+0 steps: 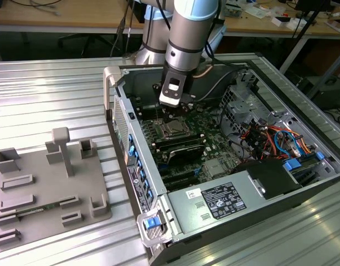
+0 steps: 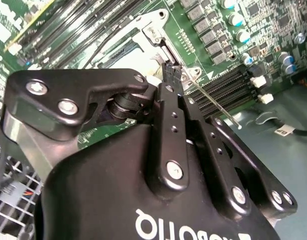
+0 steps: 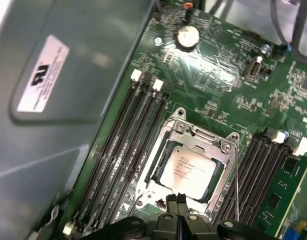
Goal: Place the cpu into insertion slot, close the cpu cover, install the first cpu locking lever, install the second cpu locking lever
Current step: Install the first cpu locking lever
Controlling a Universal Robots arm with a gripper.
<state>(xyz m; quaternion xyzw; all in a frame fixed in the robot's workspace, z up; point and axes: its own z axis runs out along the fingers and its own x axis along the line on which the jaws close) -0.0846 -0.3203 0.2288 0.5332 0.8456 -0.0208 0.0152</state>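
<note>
An open computer case [image 1: 269,72] lies on its side on a ribbed metal table [image 1: 48,94], with a grey parts tray [image 1: 42,188] well apart from it toward the exterior view's left. The robot arm [image 1: 189,33] reaches down into the case from above, over the green circuit board [image 3: 218,75].

Set into that board is the insertion slot [image 3: 148,187], flanked on two opposite sides by banks of long black memory slots [image 3: 128,135]. The cpu cover [image 3: 198,140] lies flat over the slot, its silvery frame ringing the open centre. The cpu [image 3: 187,170] sits inside the slot, its metal face showing through the cover's opening.

A thin wire locking lever [image 3: 237,180] runs along one side of the slot, between it and the nearer memory bank. In the second wrist view the same lever [image 2: 213,102] slants out over those memory slots; whether it is latched cannot be told.

The gripper [image 3: 177,202] hangs at the slot's edge, just beside the cpu. Its two black fingers are pressed together, with nothing seen between them. In the second wrist view the gripper [image 2: 171,75] sits right beside the lever's looped end, and whether they touch is unclear. The exterior view shows the gripper [image 1: 171,113] directly above the slot.
</note>
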